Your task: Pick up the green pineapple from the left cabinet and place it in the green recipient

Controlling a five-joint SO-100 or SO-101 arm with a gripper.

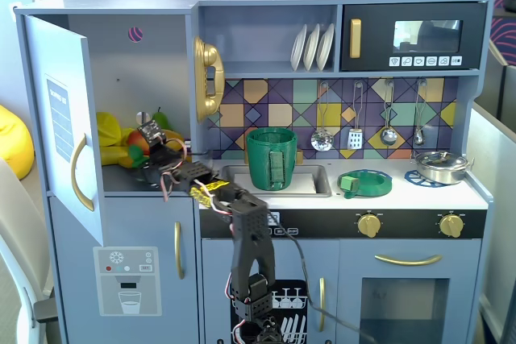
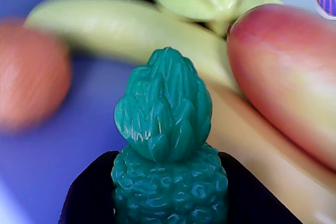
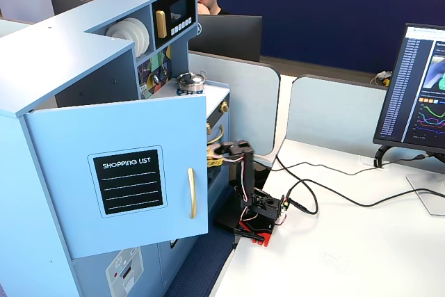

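The green pineapple [image 2: 165,145] fills the wrist view, crown up and bumpy body below. My gripper [image 2: 169,195] is shut on it, with a dark finger pressed against each side of the body. In a fixed view my gripper [image 1: 153,142] reaches into the left cabinet [image 1: 153,62], whose door [image 1: 60,118] stands wide open; the pineapple's green shows there at the gripper's tip. The green recipient [image 1: 272,159] stands upright in the sink to the right of the cabinet, handle facing the front. From the side, the open door [image 3: 125,172] hides the gripper.
Toy fruit crowds the shelf behind the pineapple: a red-yellow mango [image 2: 294,72], a pale banana [image 2: 131,30], an orange fruit [image 2: 29,74]. A flat green dish [image 1: 365,182] and a metal pot [image 1: 442,165] sit on the counter. A yellow phone [image 1: 208,78] hangs beside the cabinet opening.
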